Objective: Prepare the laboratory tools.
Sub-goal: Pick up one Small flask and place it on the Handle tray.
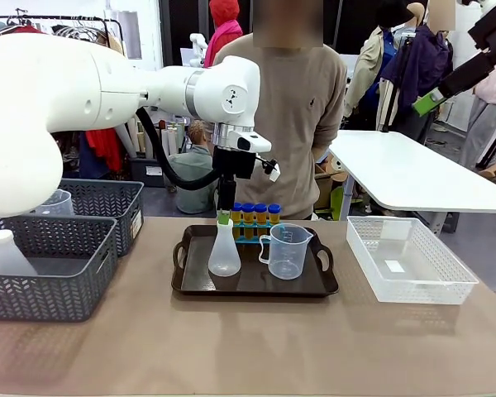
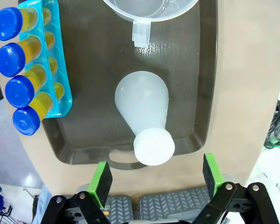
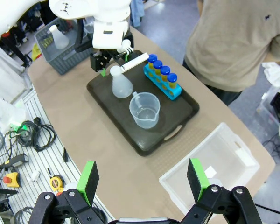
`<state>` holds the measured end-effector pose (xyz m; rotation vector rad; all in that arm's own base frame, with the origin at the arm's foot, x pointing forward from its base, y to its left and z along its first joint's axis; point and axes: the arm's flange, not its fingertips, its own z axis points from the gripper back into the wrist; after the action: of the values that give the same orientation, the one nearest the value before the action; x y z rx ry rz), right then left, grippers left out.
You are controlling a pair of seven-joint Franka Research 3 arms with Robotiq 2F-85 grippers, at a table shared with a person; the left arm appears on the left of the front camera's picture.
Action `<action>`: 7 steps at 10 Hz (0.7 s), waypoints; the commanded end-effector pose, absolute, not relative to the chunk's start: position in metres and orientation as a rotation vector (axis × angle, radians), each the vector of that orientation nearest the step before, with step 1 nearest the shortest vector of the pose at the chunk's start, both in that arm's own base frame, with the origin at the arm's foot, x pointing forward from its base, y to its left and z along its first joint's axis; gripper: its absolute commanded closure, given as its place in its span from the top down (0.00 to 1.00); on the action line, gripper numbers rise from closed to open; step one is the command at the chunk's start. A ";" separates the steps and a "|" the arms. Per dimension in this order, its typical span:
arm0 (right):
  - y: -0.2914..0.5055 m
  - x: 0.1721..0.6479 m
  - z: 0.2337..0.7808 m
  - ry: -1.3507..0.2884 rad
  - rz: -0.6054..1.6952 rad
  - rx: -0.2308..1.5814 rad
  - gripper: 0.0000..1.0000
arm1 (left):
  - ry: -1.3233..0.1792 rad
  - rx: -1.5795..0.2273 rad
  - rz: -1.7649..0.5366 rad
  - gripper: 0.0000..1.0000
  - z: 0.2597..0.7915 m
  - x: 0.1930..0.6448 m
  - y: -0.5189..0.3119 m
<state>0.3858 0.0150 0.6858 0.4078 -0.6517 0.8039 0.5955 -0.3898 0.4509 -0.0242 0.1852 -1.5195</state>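
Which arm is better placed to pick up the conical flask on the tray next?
Left. The left gripper hangs open right above the conical flask, while the right gripper is open too but high over the table edge.

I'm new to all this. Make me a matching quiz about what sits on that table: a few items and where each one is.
Items:
1. translucent white conical flask
2. yellow tubes with blue caps
3. white mesh basket
4. left gripper

Places:
A. in a blue rack
B. right of the dark tray
C. above the flask's neck, open
D. tray's left part, upright

Pairs: 1-D, 2-A, 3-B, 4-C
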 end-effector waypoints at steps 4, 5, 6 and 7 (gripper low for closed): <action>0.016 0.386 0.687 -0.654 0.798 0.420 1.00 | 0.124 -0.023 -1.430 1.00 0.486 0.574 -0.363; 0.016 0.386 0.687 -0.654 0.798 0.420 1.00 | 0.081 -0.029 -1.393 1.00 0.506 0.559 -0.349; 0.016 0.386 0.687 -0.654 0.798 0.420 1.00 | 0.049 -0.047 -1.357 1.00 0.521 0.551 -0.336; 0.016 0.386 0.687 -0.654 0.798 0.420 1.00 | 0.031 -0.074 -1.319 1.00 0.537 0.542 -0.323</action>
<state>0.3858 0.0149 0.6857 0.4080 -0.6514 0.8037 0.5726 -0.3446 0.5423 -0.0444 0.0640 -1.3609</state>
